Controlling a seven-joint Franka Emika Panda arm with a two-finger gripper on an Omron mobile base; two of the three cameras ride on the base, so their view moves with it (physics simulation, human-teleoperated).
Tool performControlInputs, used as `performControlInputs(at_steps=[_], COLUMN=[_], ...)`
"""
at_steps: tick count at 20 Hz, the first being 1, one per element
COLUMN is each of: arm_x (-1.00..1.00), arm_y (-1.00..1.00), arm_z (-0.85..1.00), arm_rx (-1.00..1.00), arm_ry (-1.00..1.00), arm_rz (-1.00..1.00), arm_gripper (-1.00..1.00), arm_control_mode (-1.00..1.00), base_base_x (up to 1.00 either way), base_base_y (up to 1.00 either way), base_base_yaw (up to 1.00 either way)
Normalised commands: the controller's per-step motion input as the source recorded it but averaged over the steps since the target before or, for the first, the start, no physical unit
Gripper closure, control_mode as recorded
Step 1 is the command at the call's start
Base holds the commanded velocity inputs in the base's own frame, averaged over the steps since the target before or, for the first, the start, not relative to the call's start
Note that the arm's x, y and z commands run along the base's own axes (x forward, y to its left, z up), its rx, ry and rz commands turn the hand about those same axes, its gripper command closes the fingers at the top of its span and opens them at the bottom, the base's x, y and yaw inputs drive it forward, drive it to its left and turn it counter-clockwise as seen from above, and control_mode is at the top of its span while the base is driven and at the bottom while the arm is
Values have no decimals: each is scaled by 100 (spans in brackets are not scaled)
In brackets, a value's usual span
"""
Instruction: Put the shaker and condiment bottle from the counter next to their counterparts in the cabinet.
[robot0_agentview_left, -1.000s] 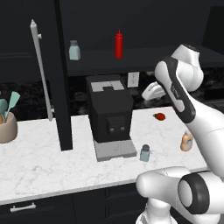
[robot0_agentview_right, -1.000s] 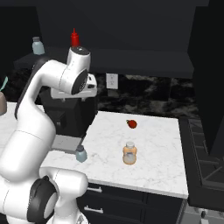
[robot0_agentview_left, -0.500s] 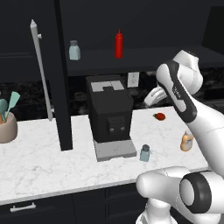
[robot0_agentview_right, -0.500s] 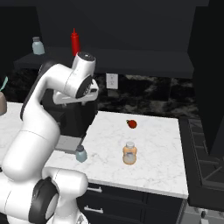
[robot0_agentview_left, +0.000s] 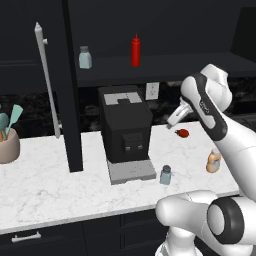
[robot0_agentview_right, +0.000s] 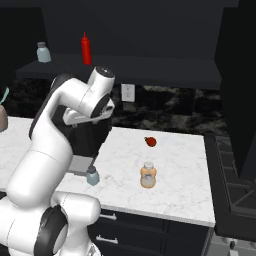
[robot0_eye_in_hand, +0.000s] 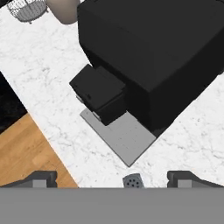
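The shaker, pale blue-green with a grey cap, stands on the counter just right of the coffee machine's drip tray. In the hand view its cap sits at the bottom edge between my wide-apart fingertips. My gripper is open and empty, hanging above the counter over the shaker. The orange-tan condiment bottle stands further right. On the cabinet shelf stand the counterparts: a second shaker and a red squeeze bottle.
A black coffee machine with a grey drip tray stands close to the shaker. A small red item lies behind it. The cabinet door hangs open with its bar handle. A utensil holder sits far left.
The arm has sunk a little and shifted slightly right, bringing the hand lower over the counter. The gripper has stayed open. Nothing on the counter moved.
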Motion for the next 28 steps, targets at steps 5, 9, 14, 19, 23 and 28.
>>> performControlInputs(at_steps=[5,9,14,19,23,28], arm_x=[0,0,0,0,0,0], arm_y=[0,0,0,0,-1,-1], arm_z=[-17,-18,-20,-21,-22,-21], arm_rx=[4,4,3,4,4,4], arm_ry=[-1,-1,0,0,-1,-1], arm_rz=[10,10,10,10,11,10], arm_gripper=[-100,-100,-100,-100,-100,-100], arm_control_mode=[-100,-100,-100,-100,-100,-100], base_base_x=[0,0,0,0,0,0], base_base_y=[0,0,0,0,0,0], base_base_yaw=[0,0,0,0,0,0])
